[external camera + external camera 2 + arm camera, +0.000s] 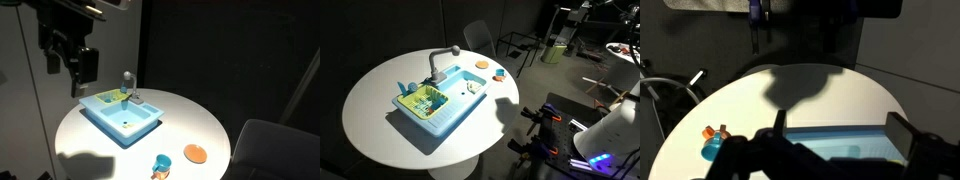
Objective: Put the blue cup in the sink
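The blue cup [161, 163] is tiny and stands near the front edge of the round white table, with a small orange piece touching it. It also shows in the wrist view [710, 151] at lower left and in an exterior view [481, 65]. The light-blue sink [108, 128] with its grey faucet [127, 80] sits mid-table; it also shows in an exterior view [432, 126] and in the wrist view [865, 132]. My gripper [82, 72] hangs high off to one side of the sink, open and empty; its fingers frame the sink in the wrist view [840, 128].
A flat orange disc [195, 153] lies beside the cup, also seen in an exterior view [499, 74]. Green bits [423, 98] sit in the sink. A grey chair [268, 148] stands by the table; a black metal frame and lab equipment stand beyond it.
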